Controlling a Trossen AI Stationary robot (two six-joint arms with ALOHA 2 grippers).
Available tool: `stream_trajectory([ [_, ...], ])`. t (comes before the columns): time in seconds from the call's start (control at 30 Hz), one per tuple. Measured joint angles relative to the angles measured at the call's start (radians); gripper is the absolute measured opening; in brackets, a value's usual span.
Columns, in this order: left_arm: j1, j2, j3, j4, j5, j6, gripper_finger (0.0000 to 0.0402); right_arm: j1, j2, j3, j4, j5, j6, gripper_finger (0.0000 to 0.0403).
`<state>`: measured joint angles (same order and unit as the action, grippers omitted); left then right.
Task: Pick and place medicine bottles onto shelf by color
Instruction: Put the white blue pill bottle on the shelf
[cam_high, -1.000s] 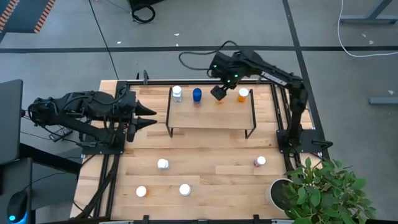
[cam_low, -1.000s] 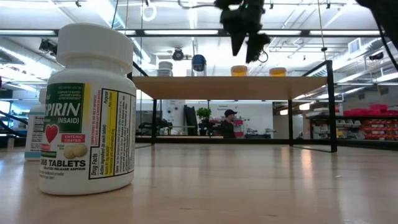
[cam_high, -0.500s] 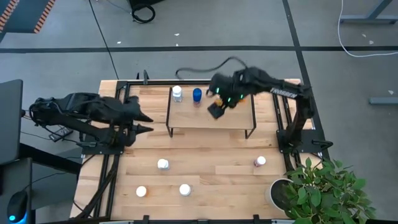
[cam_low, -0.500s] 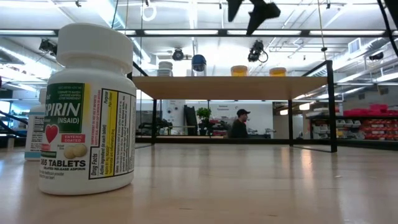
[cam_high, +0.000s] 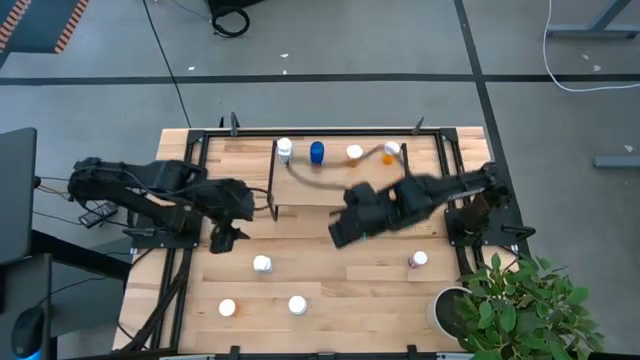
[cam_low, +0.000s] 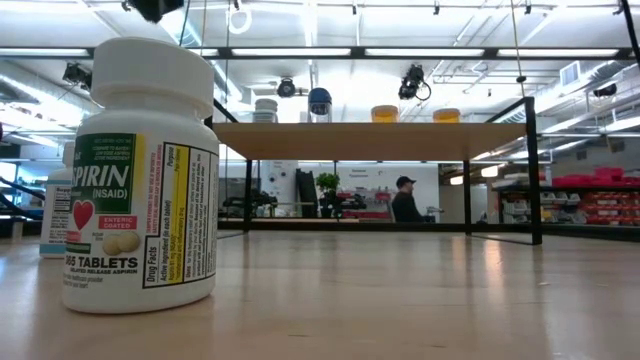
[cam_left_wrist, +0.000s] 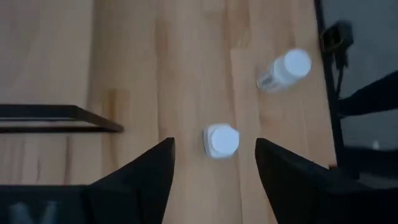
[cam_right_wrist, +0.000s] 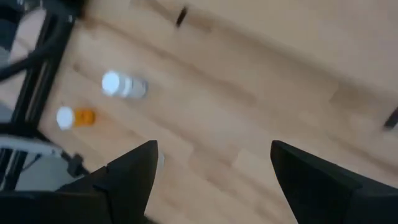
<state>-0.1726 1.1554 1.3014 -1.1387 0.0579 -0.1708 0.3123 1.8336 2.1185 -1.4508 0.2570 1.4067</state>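
The shelf (cam_high: 340, 188) carries a white bottle (cam_high: 285, 150), a blue bottle (cam_high: 317, 152) and two orange bottles (cam_high: 354, 153) (cam_high: 391, 150), all standing upright. On the table stand a white bottle (cam_high: 262, 264), an orange one (cam_high: 227, 308), another white one (cam_high: 297, 304) and a pinkish-purple one (cam_high: 417, 260). My left gripper (cam_high: 222, 240) hangs open, pointing down, just left of the first white table bottle, whose cap (cam_left_wrist: 222, 140) shows between its fingers in the left wrist view. My right gripper (cam_high: 338, 234) is open and empty, above the table just near of the shelf.
The shelf's black legs (cam_high: 271, 208) (cam_high: 404, 212) stand between the arms. A potted plant (cam_high: 515, 305) sits at the table's near right corner. In the low view a large aspirin bottle (cam_low: 140, 180) stands close to the camera. Bare wood lies between the shelf and the near bottles.
My right gripper has left the far part of the shelf, where it hung over an orange bottle, and swung toward the near edge, off the shelf. My left gripper has moved down and toward the near edge, tipping down beside the white bottle.
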Motion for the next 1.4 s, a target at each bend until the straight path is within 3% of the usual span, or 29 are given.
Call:
stream_trajectory([
  [0.4,-0.138,0.147,-0.01,0.004,-0.001,0.0,0.0272,0.246,0.126,-0.008,-0.021,0.047,0.067,0.0319],
  [0.6,-0.211,0.155,-0.187,0.152,-0.021,-0.144,0.0279,0.317,0.161,-0.008,-0.023,0.088,0.112,0.0319],
  [0.73,-0.22,0.155,-0.292,0.22,-0.038,-0.239,0.0279,0.341,0.161,-0.008,-0.024,0.139,0.105,0.0319],
  [0.83,-0.221,0.155,-0.329,0.276,-0.039,-0.277,0.0279,0.344,0.161,-0.008,-0.023,0.132,0.008,0.0319],
  [1.0,-0.231,0.155,-0.334,0.36,-0.042,-0.296,0.0279,0.345,0.161,-0.008,-0.023,0.123,-0.104,0.0319],
  [1.4,-0.246,0.269,-0.335,0.365,-0.061,-0.271,0.0279,0.343,0.161,-0.008,-0.023,0.154,-0.087,0.0319],
])
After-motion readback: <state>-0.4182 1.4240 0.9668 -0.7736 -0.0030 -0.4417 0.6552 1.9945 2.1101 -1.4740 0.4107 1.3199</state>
